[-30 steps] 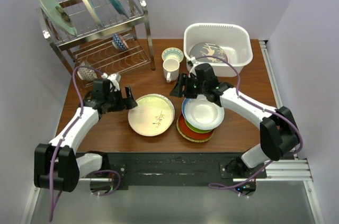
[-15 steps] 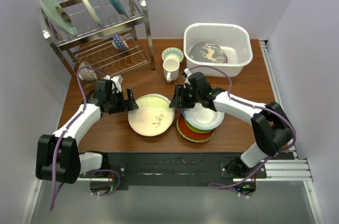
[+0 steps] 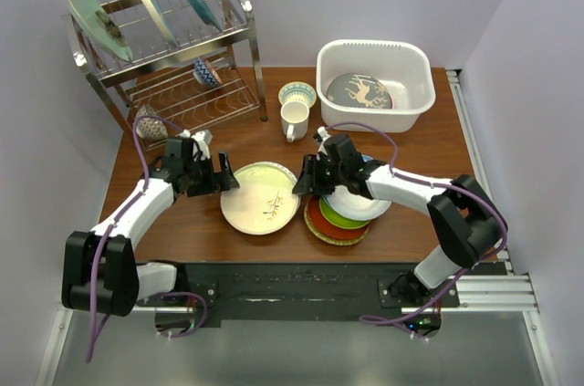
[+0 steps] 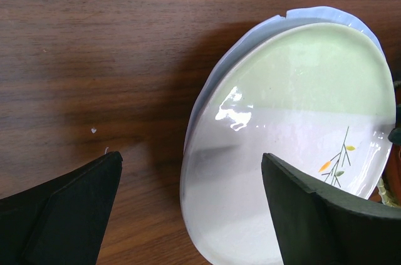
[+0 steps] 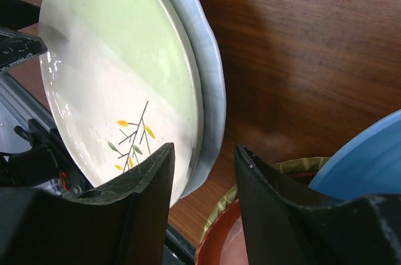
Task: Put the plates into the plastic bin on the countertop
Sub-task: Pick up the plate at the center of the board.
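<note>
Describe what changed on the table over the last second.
The right pincer pulled back from near the plastic bin and dropped to the twig plate's right rim beside the plate stack, jaws narrowing, gripping nothing yet. The left pincer barely shifted and remains open. The top plates of the stack slid a little to the right; the twig plate, the bin and the deer plate stayed put.
</note>
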You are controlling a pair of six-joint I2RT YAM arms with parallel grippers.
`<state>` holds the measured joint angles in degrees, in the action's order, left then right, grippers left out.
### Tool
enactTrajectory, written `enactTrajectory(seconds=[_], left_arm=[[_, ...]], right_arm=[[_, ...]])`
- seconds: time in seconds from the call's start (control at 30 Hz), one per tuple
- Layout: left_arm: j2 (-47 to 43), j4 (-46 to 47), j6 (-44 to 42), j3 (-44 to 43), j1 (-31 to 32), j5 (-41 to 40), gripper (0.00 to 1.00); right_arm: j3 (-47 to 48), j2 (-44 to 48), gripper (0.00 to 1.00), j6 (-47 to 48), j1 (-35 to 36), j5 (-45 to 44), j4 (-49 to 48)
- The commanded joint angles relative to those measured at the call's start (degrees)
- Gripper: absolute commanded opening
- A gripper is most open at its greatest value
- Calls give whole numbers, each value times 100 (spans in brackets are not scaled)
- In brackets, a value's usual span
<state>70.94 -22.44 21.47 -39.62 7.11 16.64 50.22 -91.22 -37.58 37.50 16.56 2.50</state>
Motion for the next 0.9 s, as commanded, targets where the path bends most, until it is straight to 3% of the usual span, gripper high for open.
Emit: enactTrajectory(seconds=[0.0,0.87], left_arm=[[25,38,-20,-99,-52,137,98],[17,38,-29,-108,-52,146,97]], right_arm=[[14,227,46,-21,56,-12,-84],[225,245,38,-83,373,-126,-48]])
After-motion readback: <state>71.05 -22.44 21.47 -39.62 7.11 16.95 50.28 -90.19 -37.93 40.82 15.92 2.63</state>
